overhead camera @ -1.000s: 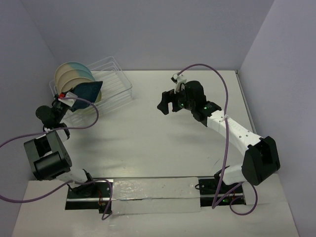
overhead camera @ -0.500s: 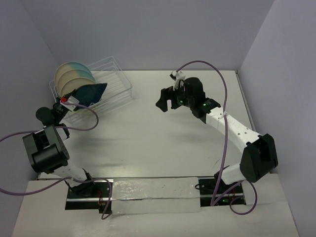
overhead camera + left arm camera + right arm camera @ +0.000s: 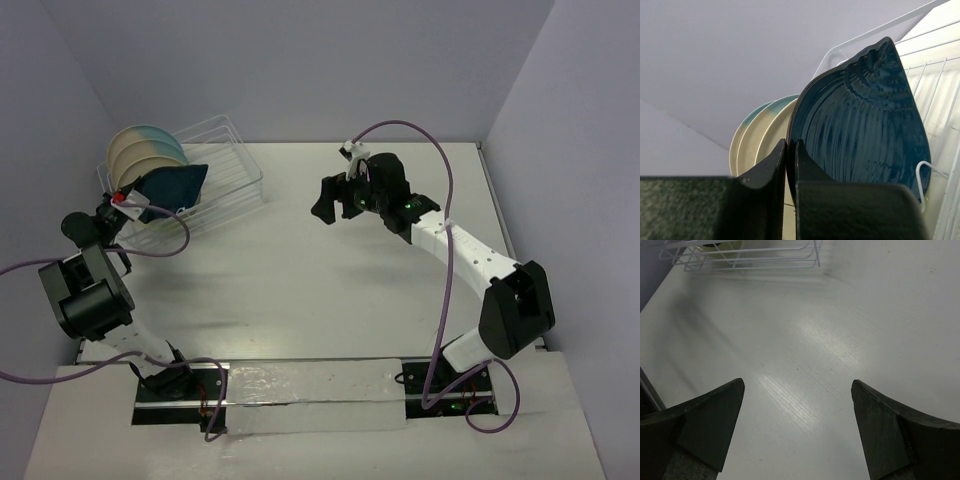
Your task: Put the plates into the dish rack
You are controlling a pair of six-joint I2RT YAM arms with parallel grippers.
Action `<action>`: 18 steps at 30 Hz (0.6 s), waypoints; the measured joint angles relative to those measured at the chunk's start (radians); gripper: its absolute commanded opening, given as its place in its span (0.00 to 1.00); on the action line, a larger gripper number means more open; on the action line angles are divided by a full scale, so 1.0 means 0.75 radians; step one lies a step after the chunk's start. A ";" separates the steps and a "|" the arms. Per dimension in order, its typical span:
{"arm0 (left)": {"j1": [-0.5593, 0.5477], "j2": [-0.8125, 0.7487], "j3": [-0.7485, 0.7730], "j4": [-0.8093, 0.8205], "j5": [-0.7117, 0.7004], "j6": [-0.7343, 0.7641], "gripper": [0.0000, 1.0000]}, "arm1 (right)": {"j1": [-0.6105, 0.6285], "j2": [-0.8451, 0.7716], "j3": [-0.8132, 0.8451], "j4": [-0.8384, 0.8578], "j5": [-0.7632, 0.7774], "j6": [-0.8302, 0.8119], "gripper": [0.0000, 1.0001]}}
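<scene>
Clearly saw the dish rack [image 3: 228, 160] at the far left corner of the tabletop [image 3: 300, 280]. Counted three round plates [image 3: 756, 142] standing on edge at the left end of the rack, close one behind the other, the outermost with a light-blue part at its top. Found the dark-teal leaf-shaped plate [image 3: 860, 130] just beside them, also raised on edge and a little tilted, its ribbed face toward the left wrist camera. Noted the left gripper [image 3: 790, 147] at the lower edge of this plate, with the jaws almost pressed together and pinching the thin rim between them. Could not tell whether the bottom of this plate sat in a slot of the rack or hung above it, with that part hidden behind the jaws. Located the right gripper [image 3: 333, 200] well apart from the rack, over the tabletop toward the back, with the jaws spread wide and holding nothing. Made out only bare tabletop between them in the right wrist view, and one corner of the rack far at the top left.
</scene>
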State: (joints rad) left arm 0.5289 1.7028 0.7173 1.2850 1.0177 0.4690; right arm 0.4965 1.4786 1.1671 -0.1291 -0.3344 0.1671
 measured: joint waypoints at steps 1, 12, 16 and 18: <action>0.003 0.005 0.010 -0.005 0.004 0.000 0.00 | 0.000 0.002 0.000 -0.002 -0.003 0.001 0.94; 0.014 0.010 0.004 -0.022 0.034 0.155 0.00 | 0.000 0.024 0.037 -0.014 -0.028 0.005 0.94; 0.023 0.009 -0.066 -0.036 0.046 0.195 0.00 | 0.000 0.024 0.037 -0.015 -0.028 0.004 0.94; 0.029 0.007 -0.086 -0.033 0.051 0.196 0.00 | 0.000 0.024 0.037 -0.016 -0.028 0.005 0.94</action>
State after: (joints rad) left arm 0.5505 1.7079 0.6528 1.2599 1.0557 0.6158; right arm 0.4965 1.4967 1.1950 -0.1413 -0.3557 0.1707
